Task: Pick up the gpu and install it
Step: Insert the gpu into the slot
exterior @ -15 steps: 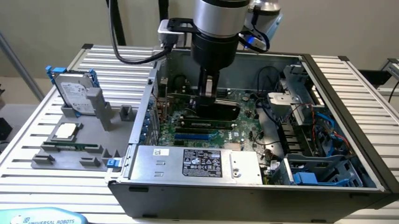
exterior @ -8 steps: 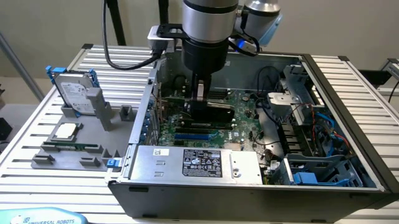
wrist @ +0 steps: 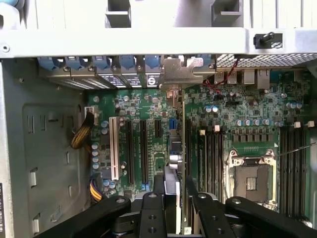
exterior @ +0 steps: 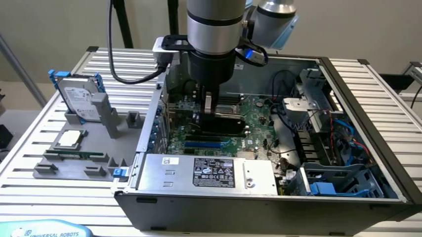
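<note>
"UNIVERSAL ROBOTS" is printed on the pale blue casing (exterior: 41, 230) at the exterior view's lower left

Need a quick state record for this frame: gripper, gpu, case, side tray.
gripper: down inside the open case, shut on the gpu
gpu: upright on edge over the expansion slots, silver bracket at the case's rear wall
seated: cannot tell
cpu socket: empty
tray: beside the case on the exterior view's left; holds a hard drive in a blue frame and a memory stick
</note>
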